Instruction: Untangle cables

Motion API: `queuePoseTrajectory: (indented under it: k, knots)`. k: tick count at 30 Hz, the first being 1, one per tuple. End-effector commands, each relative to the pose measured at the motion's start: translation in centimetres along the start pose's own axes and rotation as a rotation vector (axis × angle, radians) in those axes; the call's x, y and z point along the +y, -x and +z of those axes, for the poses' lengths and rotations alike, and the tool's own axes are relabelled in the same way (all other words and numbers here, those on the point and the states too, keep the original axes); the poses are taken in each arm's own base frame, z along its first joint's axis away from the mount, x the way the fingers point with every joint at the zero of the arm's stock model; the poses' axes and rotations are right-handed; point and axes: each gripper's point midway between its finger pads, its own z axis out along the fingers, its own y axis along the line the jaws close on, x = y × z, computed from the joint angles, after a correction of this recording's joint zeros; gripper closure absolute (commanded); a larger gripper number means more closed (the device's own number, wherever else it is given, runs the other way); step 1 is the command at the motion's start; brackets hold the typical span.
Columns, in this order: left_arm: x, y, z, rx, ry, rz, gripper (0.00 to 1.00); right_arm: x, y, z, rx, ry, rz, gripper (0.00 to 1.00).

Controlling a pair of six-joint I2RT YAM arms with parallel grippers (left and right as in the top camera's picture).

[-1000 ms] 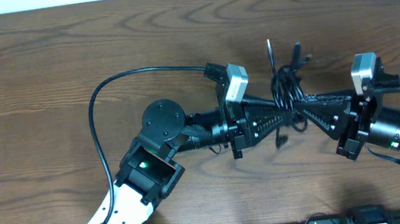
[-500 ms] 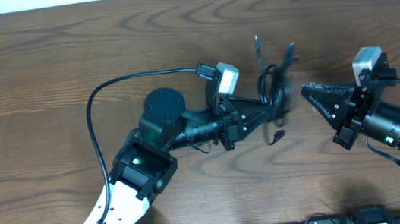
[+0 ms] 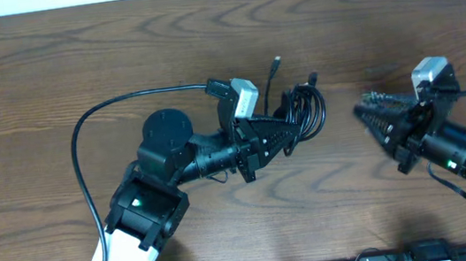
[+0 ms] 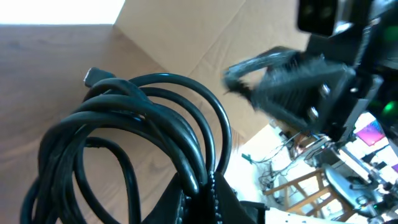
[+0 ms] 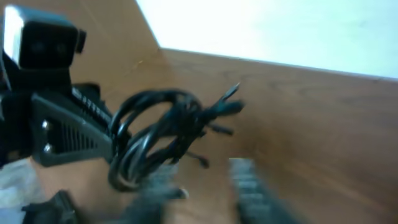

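Black cables [image 3: 302, 109] coiled — left jaws clamped on them, right jaws apart, empty

Free gap between cables [image 3: 305, 104] and right claw [image 3: 364, 108]; left claw [image 3: 292, 129] blocks cables' left side.

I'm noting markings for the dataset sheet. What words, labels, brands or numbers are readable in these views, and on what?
No readable text in any view.
The cables and their plugs: no print visible.
The left camera housing and right camera housing: no legible marking.
The coloured patch in the left wrist view's background: too blurred to read.
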Motion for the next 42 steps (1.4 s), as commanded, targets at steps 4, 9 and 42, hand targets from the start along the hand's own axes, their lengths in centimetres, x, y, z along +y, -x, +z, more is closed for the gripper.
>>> queuePoseTrajectory:
  k: [4, 9, 42]
  knots:
    - [-2.4, 1.9, -0.6, -0.061, -0.052, 0.195, 0.92, 2.5, -0.8, -0.1, 0.056, 0.147, 0.197, 0.01]
    - [-3.7, 2.2, -0.3, -0.08, -0.091, 0.265, 0.92, 3.7, -0.7, 0.1, 0.086, 0.246, 0.257, 0.01]
    - [-7.1, 2.5, 0.8, -0.134, -0.162, 0.326, 0.92, 7.7, 1.3, 0.9, 0.06, 0.491, 0.086, 0.99]
